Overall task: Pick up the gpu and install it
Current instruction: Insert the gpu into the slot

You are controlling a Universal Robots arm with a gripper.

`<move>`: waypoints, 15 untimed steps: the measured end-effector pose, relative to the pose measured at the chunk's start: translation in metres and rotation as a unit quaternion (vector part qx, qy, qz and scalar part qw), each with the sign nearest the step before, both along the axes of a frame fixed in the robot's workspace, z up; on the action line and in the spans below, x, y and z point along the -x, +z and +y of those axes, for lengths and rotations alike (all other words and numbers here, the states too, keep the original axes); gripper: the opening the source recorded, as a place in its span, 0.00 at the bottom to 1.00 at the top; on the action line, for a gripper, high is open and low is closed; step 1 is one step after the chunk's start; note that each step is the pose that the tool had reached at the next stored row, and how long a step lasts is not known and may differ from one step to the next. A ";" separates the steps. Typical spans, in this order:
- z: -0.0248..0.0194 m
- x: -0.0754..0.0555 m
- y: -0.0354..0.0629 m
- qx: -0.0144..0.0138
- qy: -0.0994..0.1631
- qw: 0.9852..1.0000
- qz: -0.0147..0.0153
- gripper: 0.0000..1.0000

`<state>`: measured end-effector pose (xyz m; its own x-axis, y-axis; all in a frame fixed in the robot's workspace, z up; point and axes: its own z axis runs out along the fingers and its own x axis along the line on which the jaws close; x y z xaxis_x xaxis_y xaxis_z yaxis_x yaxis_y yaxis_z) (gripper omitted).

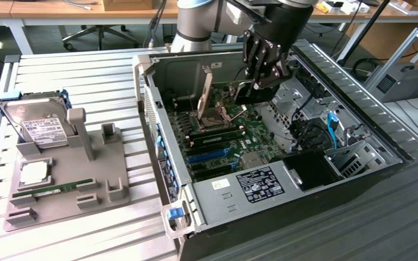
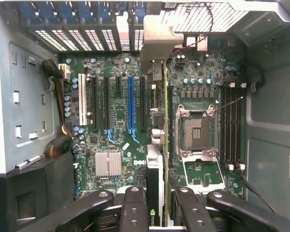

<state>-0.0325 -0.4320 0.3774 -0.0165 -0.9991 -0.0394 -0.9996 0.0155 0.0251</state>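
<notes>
The gpu [image 1: 253, 93] hangs inside the open computer case [image 1: 354, 103], clamped between the gripper's [image 1: 261, 81] fingers and raised above the motherboard [image 1: 249, 144], not seated in any slot as far as the exterior view shows. In the wrist view the gpu [image 2: 154, 164] is seen edge-on, running away from the gripper [image 2: 159, 210] toward the case's rear wall, with its silvery end bracket [image 2: 157, 46] at the far end beside the row of slot covers. The dark fingers [image 2: 135, 208] press against both faces of the card, so the hand is closed and grasping it. Below the card, the motherboard [image 2: 116, 116] shows a blue expansion slot [image 2: 131, 104] on one side of it and the open CPU socket [image 2: 197, 131] on the other; the card lies between the two, over a black slot. Farther out are a white slot [image 2: 82, 106], a small silvery heatsink [image 2: 108, 163] and the memory slots [image 2: 230, 128] beyond the socket. The case lies on its side on a slatted metal table [image 1: 71, 70]. Well apart from it, at the exterior view's left, a grey holder [image 1: 71, 185] carries a hard drive [image 1: 41, 122] in a blue frame standing tilted, a square processor chip [image 1: 35, 173] and a green RAM stick [image 1: 53, 188] lying flat.
</notes>
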 end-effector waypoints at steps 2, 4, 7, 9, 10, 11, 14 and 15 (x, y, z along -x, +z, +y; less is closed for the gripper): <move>0.0000 0.000 -0.0026 0.000 0.000 1.000 0.000 0.27; 0.0000 0.000 -0.0053 0.000 0.000 1.000 0.000 0.27; 0.0000 0.000 -0.0103 0.000 0.000 1.000 0.000 0.27; 0.0000 0.000 -0.0127 0.000 0.000 1.000 0.000 0.27; 0.0000 0.000 -0.0139 0.000 0.000 1.000 0.000 0.27; 0.0000 0.000 -0.0148 0.000 0.000 1.000 0.000 0.27; 0.0000 0.000 -0.0191 0.000 0.000 1.000 0.000 0.27; 0.0000 0.000 -0.0210 0.000 0.000 1.000 0.000 0.27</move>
